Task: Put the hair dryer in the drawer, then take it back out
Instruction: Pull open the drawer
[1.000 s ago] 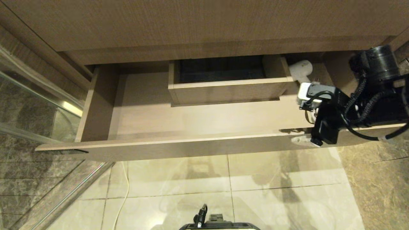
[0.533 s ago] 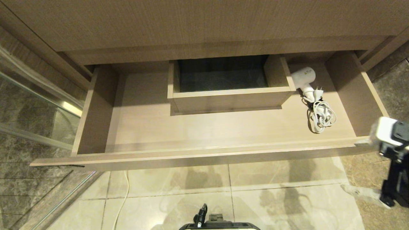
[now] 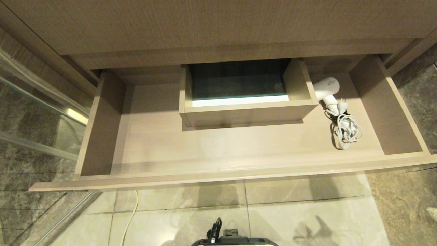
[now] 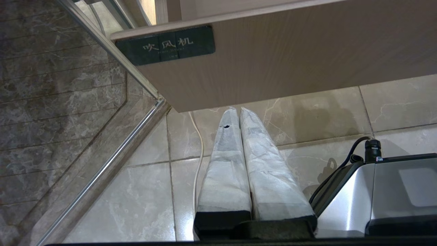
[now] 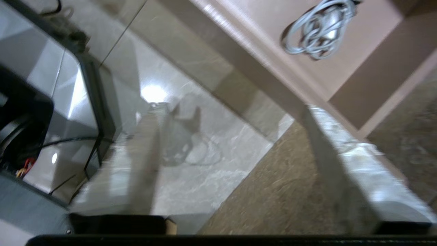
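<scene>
Drawer [image 3: 218,143] pulled out. Hair dryer [image 3: 327,87] lies flat in its right rear part beside boxed cutout [image 3: 245,109], barrel toward cutout, handle toward front-right, cord [image 3: 346,131] coiled. Right gripper [image 5: 235,119] over floor, fingers wide, empty. Left gripper [image 4: 239,114] pressed closed under drawer front.

drawer [image 3: 218,143]: light-brown wood grain, matt
hair dryer [image 3: 327,87]: smooth white plastic, slight sheen
cord [image 3: 346,131]: pale grey, smooth, coiled
floor [image 3: 290,218]: glossy marble-look tiles, reflective
label [image 4: 165,45]: dark matt plate, pale lettering
left gripper [image 4: 239,112] fingers [image 4: 223,164]: wrapped in pale, wrinkled covering
</scene>
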Tool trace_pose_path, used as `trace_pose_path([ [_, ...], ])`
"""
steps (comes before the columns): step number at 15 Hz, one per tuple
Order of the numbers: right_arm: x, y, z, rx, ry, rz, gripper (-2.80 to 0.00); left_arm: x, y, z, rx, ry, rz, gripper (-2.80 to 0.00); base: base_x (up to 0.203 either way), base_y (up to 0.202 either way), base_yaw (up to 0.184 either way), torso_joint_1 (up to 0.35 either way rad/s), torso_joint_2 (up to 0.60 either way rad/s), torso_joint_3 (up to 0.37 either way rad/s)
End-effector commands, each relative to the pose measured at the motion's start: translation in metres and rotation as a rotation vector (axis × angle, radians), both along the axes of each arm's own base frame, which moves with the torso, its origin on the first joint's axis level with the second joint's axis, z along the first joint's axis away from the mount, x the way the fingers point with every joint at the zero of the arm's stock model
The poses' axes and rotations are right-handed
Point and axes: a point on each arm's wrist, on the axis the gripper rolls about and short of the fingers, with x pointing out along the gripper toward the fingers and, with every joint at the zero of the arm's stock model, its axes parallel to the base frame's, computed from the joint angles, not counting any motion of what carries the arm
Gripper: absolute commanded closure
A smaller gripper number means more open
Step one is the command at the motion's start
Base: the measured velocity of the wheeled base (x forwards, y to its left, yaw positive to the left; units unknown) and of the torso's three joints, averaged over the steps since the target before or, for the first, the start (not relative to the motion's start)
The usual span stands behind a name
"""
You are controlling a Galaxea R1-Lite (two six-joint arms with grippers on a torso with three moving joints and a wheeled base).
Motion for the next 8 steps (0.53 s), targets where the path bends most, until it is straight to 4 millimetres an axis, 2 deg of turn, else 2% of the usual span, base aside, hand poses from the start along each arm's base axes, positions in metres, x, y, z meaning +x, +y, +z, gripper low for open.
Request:
trace_pose_path([
  [1, 0.003, -0.001, 0.013, 0.003, -0.036, -0.017, 0.0, 0.0, 0.0, 0.0, 0.0, 0.001, -0.001, 0.0, 0.0, 0.0, 0.0, 0.0, 0.0, 0.0],
  [6, 0.025, -0.006, 0.042, 0.097, -0.068, -0.147, 0.0, 0.0, 0.0, 0.0, 0.0, 0.001, -0.001, 0.0, 0.0, 0.0, 0.0, 0.0, 0.0, 0.0],
  [8, 0.043, -0.009, 0.055, 0.101, -0.065, -0.179, 0.0, 0.0, 0.0, 0.0, 0.0, 0.001, 0.001, 0.0, 0.0, 0.0, 0.0, 0.0, 0.0, 0.0],
])
